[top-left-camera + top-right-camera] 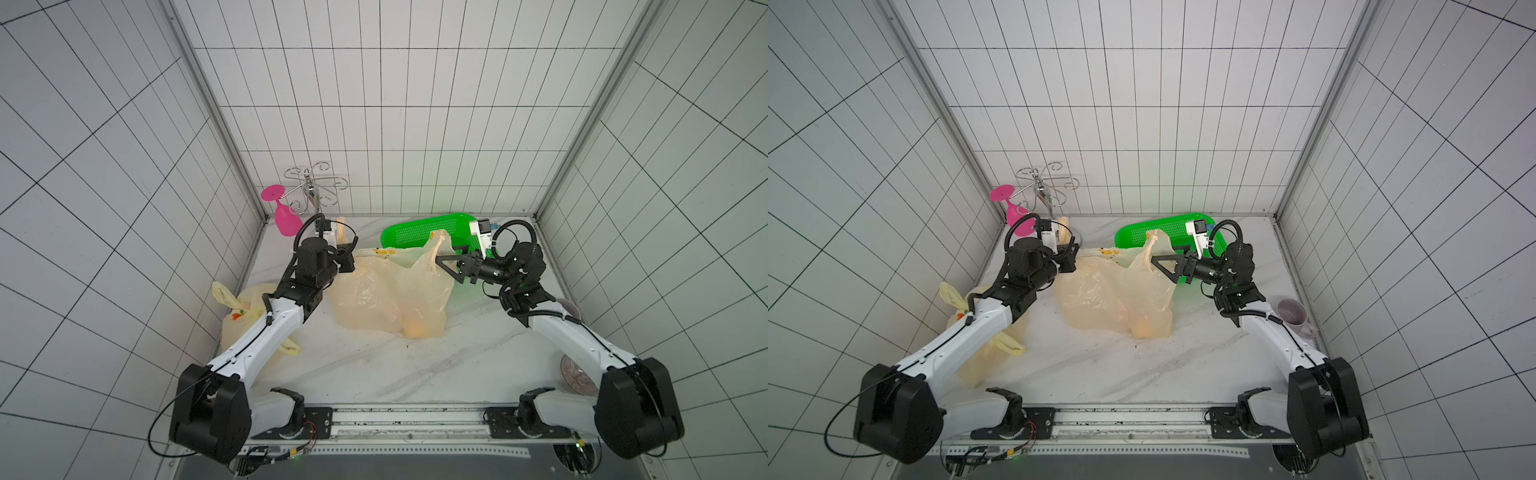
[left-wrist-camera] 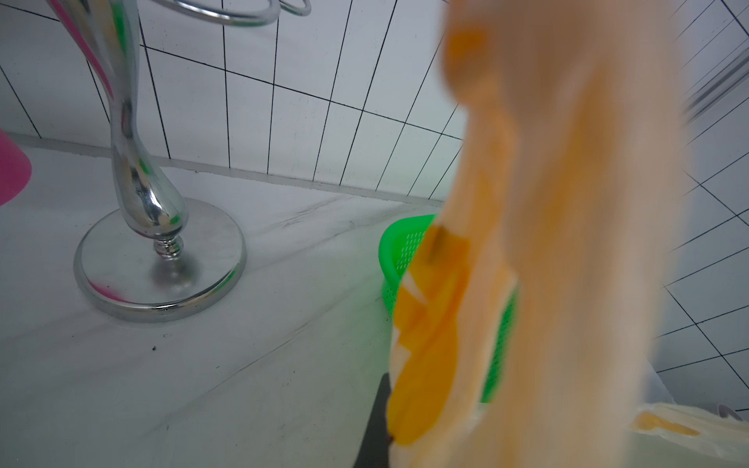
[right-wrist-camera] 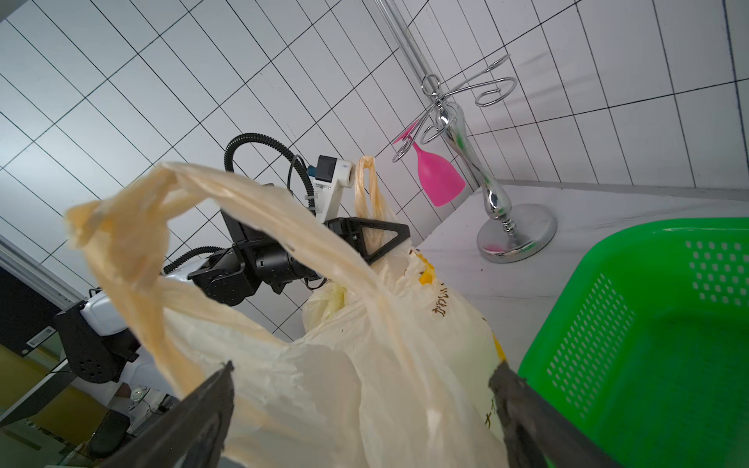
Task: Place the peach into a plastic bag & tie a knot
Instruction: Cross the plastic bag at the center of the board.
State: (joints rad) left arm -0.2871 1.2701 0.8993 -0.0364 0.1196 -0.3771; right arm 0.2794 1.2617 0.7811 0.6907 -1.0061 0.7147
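Item: plastic bag [image 1: 374,291], frame centre, with the peach [image 1: 415,326] inside at its lower edge. Left gripper [image 1: 345,255] is clamped on one handle [image 1: 340,230]. Right gripper [image 1: 446,258] has its jaws apart beside the free handle [image 1: 436,245]. I'd pinch that loop low, then cross the handles.

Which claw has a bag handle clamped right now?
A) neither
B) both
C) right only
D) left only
D: the left claw is shut on one bag handle, which stands up out of it. The right claw is wide open, with its fingers apart on either side of the plastic bag and clamping nothing.
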